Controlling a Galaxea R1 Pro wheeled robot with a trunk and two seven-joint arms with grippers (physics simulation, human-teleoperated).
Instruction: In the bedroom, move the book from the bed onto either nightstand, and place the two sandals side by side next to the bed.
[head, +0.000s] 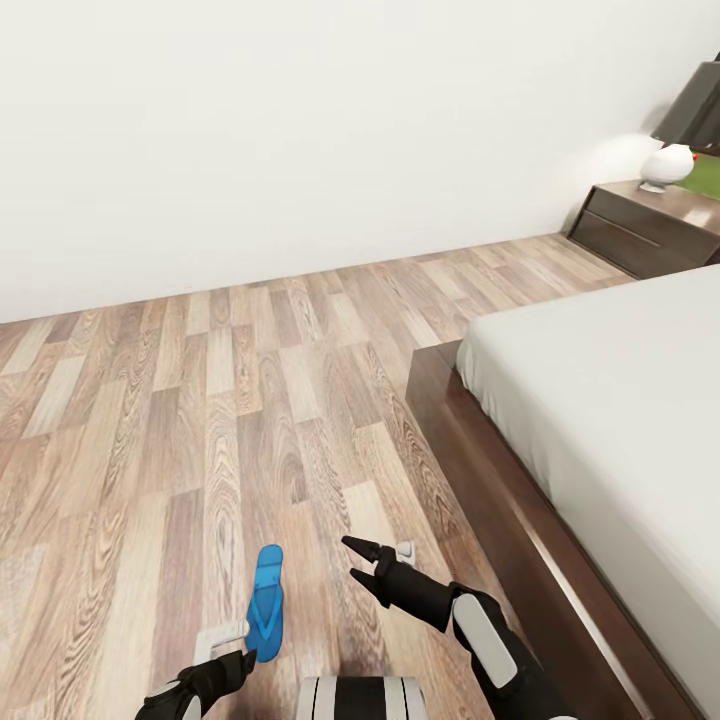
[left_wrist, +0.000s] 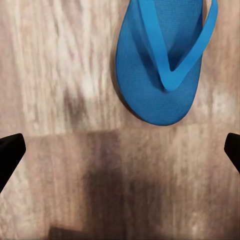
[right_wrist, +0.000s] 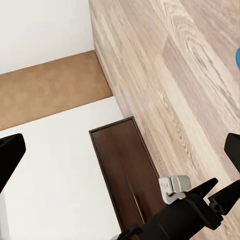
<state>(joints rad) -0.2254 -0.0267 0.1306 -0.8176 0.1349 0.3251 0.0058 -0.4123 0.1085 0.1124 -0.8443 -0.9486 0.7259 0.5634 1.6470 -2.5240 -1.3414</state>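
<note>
Blue sandal (head: 266, 602) on plank floor (head: 150, 430)

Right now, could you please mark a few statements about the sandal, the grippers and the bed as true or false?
1. One blue sandal lies flat on the wood floor. True.
2. The left gripper is shut on the sandal. False: its jaws are open and the sandal lies clear of them.
3. The right gripper is open and empty. True.
4. The sandal rests on the bed. False: it is on the floor, apart from the bed frame.
</note>
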